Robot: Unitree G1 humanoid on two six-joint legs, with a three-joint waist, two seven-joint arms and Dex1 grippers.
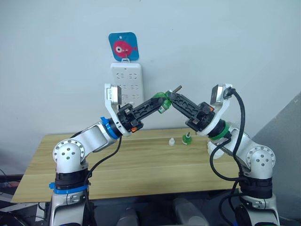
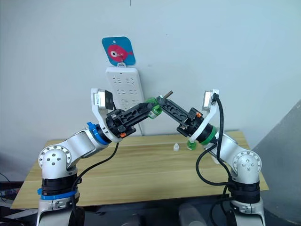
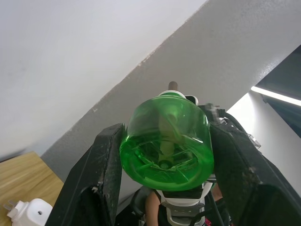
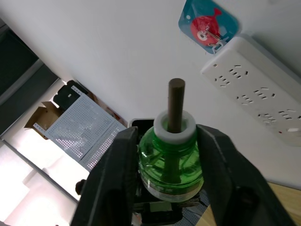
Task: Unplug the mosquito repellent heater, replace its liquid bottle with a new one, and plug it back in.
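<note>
A green liquid bottle with a white neck and a dark wick is held in the air in front of the wall. My left gripper is shut on its lower body. My right gripper is shut on its upper body, just below the neck. The two grippers meet tip to tip above the table. The mosquito repellent heater, white with metal prongs, lies on the wooden table, apart from both grippers.
A white multi-socket power strip hangs on the wall under a blue fish hook. A small white cap and a small green bottle-like piece stand near the table's back edge.
</note>
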